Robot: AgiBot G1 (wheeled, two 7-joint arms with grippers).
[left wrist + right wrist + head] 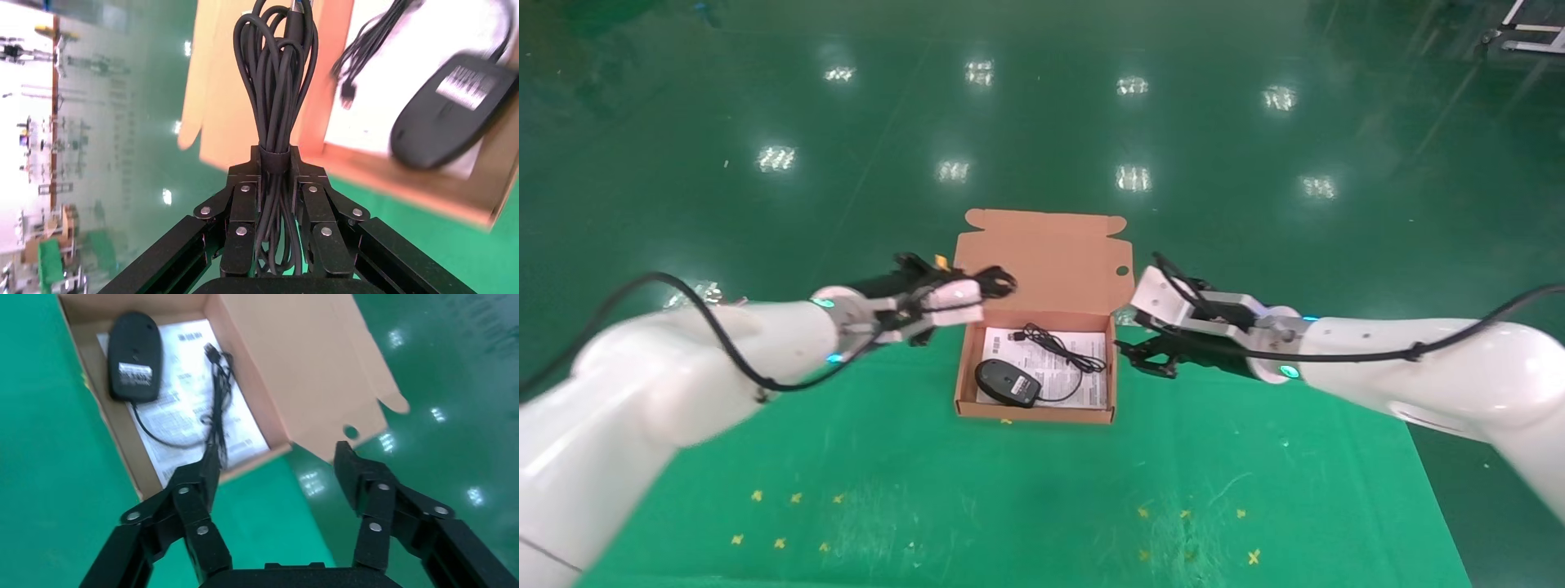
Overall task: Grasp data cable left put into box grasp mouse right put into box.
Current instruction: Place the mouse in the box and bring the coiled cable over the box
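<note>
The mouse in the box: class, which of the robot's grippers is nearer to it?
Left, though only slightly. The left gripper, shut on the data cable, hovers at the box's left wall above the mouse. The right gripper hangs open just outside the right wall.

The head view looks forward and down from above the bench [1026,490], taking in both arms and the box [1042,269] at mid-distance in the centre. The left wrist view looks out along the left pincer [276,162], very close to the box [251,92] at its left wall. The right wrist view looks down past the right pincer [278,468] from a little farther off, facing the box [306,367] from its right side. All three views share the box interior with the mouse [1007,381] [456,110] [134,355].
</note>
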